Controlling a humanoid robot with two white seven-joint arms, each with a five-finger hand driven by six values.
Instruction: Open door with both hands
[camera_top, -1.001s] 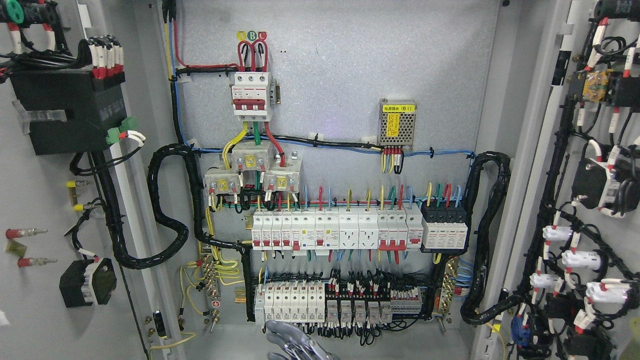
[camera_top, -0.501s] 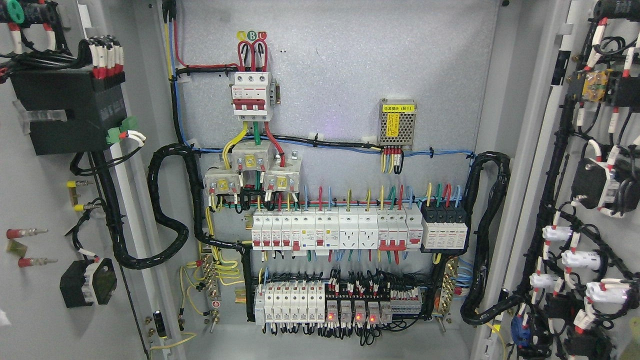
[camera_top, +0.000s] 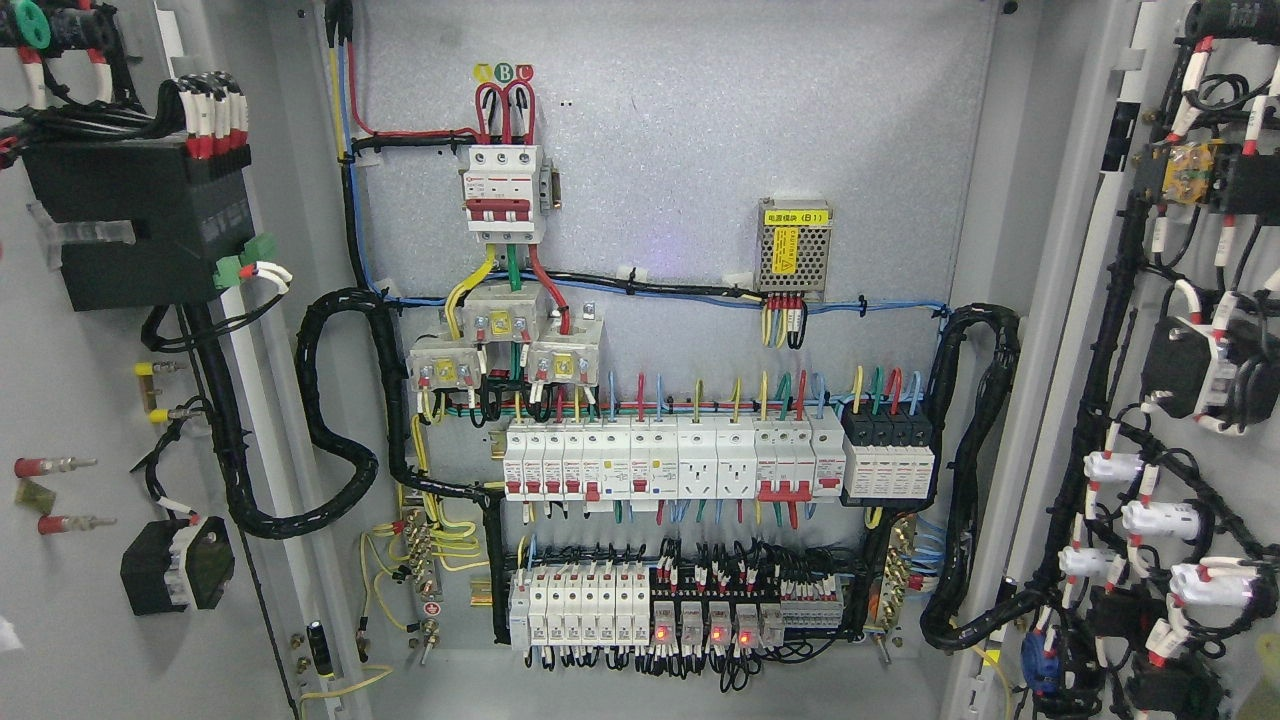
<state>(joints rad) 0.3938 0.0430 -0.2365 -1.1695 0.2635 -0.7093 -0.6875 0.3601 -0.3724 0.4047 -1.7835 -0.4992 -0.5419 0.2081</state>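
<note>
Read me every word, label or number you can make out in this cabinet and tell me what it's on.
"A", "B", "C": the round yellow, green and red phase markers above the three-pole breaker.
"(B1)" after Chinese characters too small to read: the yellow label on the perforated power supply.
Print on the breaker rows and relays: too small.

Both doors cut off sideways

A, B, C tags, breaker wires
</note>
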